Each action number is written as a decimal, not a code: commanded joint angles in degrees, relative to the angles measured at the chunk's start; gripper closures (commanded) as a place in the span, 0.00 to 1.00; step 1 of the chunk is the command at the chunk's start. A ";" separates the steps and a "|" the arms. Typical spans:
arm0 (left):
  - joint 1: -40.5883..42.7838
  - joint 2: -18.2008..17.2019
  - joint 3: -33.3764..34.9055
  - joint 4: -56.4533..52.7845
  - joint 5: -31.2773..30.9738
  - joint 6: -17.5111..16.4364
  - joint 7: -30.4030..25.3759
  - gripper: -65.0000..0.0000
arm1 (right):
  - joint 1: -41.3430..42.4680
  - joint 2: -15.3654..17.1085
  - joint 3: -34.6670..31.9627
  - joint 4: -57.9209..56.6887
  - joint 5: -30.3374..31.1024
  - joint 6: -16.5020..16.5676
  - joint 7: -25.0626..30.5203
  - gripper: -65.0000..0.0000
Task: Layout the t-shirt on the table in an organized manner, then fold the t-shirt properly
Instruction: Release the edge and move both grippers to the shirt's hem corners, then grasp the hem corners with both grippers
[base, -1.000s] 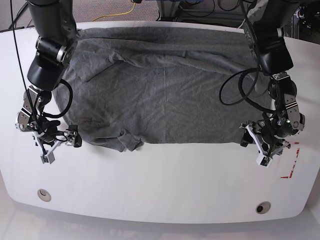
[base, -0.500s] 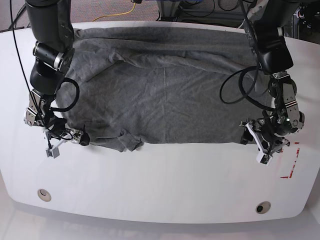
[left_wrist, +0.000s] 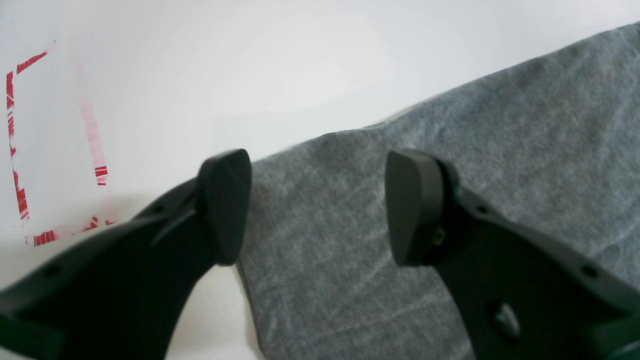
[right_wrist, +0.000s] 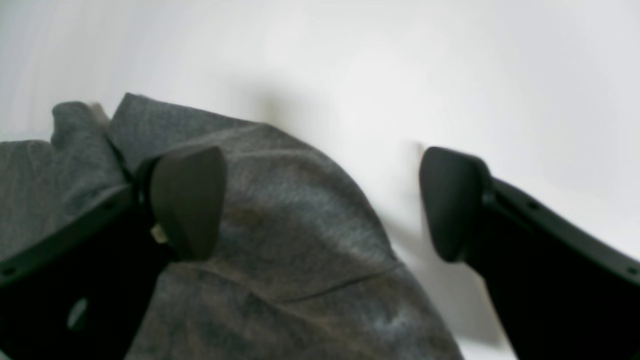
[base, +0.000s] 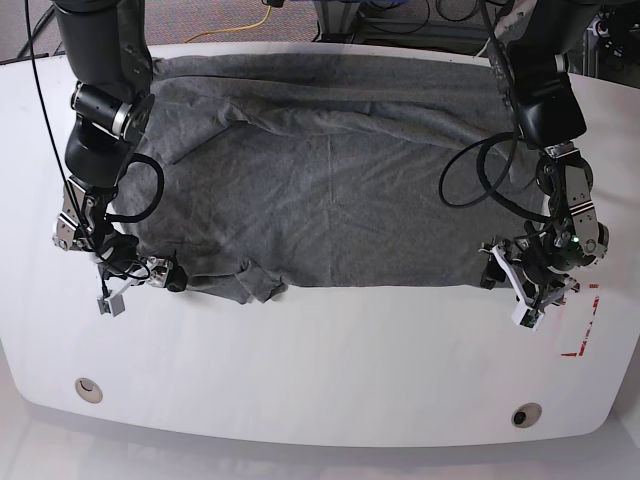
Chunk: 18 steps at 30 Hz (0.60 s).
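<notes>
With the shirt (base: 320, 190) spread nearly bench-wide (base: 320, 370), both arms sit at its near corners: left jaws (left_wrist: 315, 205) part open astride the hem, right jaws (right_wrist: 320, 200) wide over a bunched corner, gripping nothing, probably to tug it flat.

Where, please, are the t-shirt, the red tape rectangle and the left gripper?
t-shirt (base: 330, 190): base view, middle of its body.
red tape rectangle (left_wrist: 15, 150): left wrist view, left strip.
left gripper (left_wrist: 317, 205): left wrist view, along the bottom.
</notes>
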 joint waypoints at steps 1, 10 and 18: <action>-1.09 -0.35 -0.06 0.37 -0.60 -0.03 -1.46 0.40 | 0.78 0.36 -0.13 0.27 -0.83 -0.07 -3.82 0.18; -0.65 -0.35 -0.06 -2.88 -0.60 -0.03 -3.13 0.40 | 0.70 0.36 -4.52 1.41 -0.56 -0.07 -7.24 0.21; -0.56 -0.44 -0.06 -3.15 -0.60 -0.03 -3.13 0.40 | -4.40 -1.40 -7.86 11.08 -0.47 -0.07 -9.09 0.22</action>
